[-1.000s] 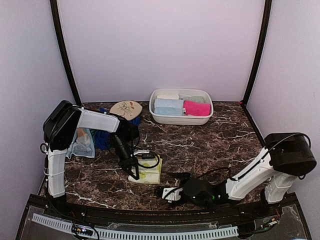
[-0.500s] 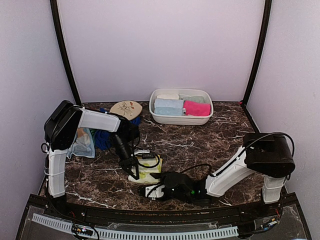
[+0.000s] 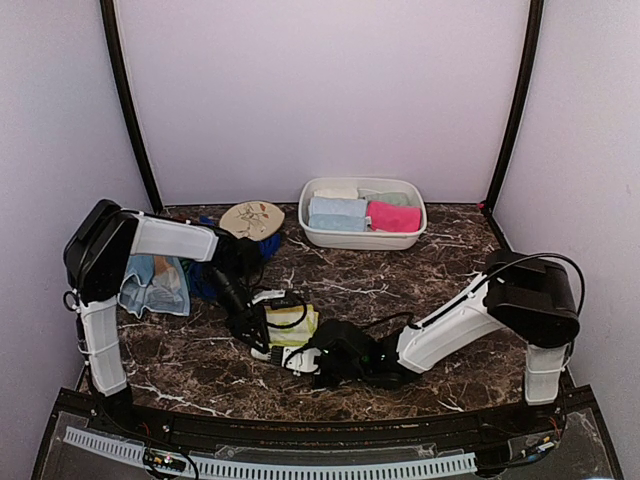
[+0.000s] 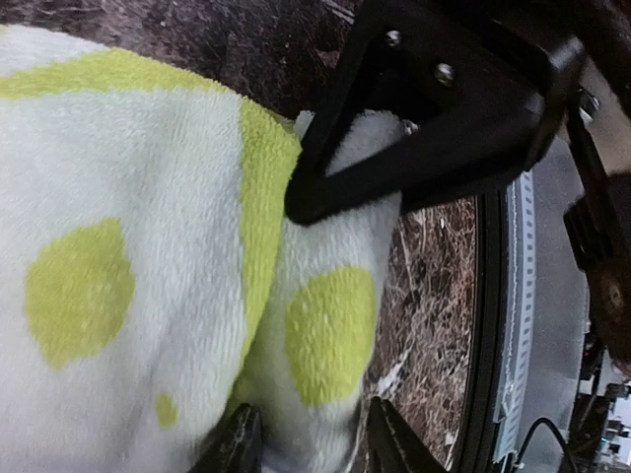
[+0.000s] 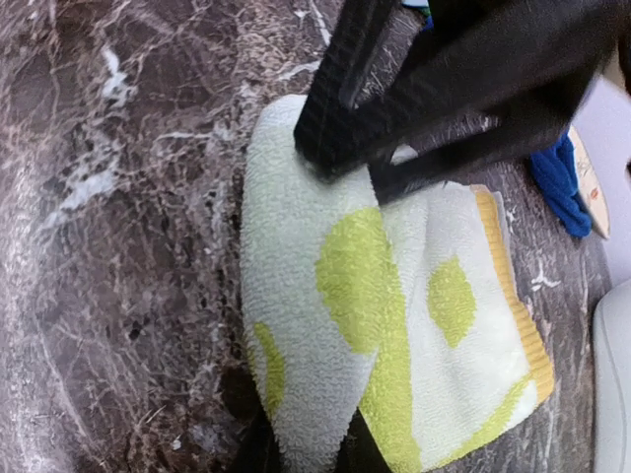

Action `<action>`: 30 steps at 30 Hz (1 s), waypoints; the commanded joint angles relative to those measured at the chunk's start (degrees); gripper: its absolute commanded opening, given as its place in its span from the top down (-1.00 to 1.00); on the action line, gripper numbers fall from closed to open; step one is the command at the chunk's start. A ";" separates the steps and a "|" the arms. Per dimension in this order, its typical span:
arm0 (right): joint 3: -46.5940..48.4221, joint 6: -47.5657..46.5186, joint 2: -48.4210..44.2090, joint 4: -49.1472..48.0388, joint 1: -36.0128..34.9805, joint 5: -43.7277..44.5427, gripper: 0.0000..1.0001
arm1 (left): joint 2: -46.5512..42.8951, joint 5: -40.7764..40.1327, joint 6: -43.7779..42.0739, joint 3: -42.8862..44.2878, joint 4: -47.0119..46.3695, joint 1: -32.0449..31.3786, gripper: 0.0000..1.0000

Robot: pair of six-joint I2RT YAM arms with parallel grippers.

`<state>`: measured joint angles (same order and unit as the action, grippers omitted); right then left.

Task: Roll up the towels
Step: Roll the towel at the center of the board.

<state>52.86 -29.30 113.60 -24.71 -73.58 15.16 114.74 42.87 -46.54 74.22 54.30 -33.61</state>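
At the far left a pale blue towel (image 3: 155, 285) and a royal blue towel (image 3: 205, 282) lay heaped on the marble table (image 3: 470, 270), waiting. Next came my left gripper (image 4: 311, 439), narrowed on a thick fold of the yellow-green towel (image 5: 434, 296), which sat near the front edge, between the two arms. My right gripper (image 5: 308, 448) pinched the same towel's near edge, jaws almost together.

To roll it well, I judged both grips had to turn together, holding the edge level so the roll wound tight and straight rather than dragging across the table.

In both wrist views the fingertips were cut off at the bottom. From above the arms covered the towel's near edge, so I could not tell how far it was rolled.

Right of that, the basin (image 3: 318, 235) held a pink towel (image 3: 393, 216).
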 commanded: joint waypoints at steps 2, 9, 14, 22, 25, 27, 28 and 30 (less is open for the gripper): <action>2.10 14.53 0.31 12.78 3.93 -11.08 0.89 | -14.12 -1.30 -0.85 -9.73 -14.03 3.65 0.22; 4.08 24.29 0.01 18.14 7.18 -23.16 1.00 | -25.46 -3.28 -1.49 -20.25 -22.88 4.16 0.23; 6.18 33.81 2.71 19.86 12.91 -37.05 1.00 | -30.71 -5.27 -3.01 -23.81 -25.60 1.14 0.22; 15.28 44.65 9.99 26.77 20.20 -53.83 1.00 | -27.24 -16.65 -4.42 -23.02 -32.52 -7.79 0.24; 15.71 46.06 10.22 27.04 21.20 -55.99 1.00 | -24.25 -20.12 -4.26 -21.63 -34.90 -8.72 0.27; 16.14 46.19 10.44 28.17 21.54 -56.70 1.00 | -22.43 -23.34 -4.46 -21.02 -36.90 -8.81 0.29; 16.34 46.10 10.56 28.70 21.57 -56.77 1.00 | -21.76 -24.03 -4.48 -20.89 -37.32 -8.79 0.30; 16.84 46.03 10.90 29.55 21.55 -57.11 1.00 | -20.73 -24.60 -4.51 -20.97 -37.88 -8.76 0.30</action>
<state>69.76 14.61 121.73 -3.70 -52.36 -40.66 92.62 23.00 -50.41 52.16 19.75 -42.17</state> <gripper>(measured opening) 0.110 0.353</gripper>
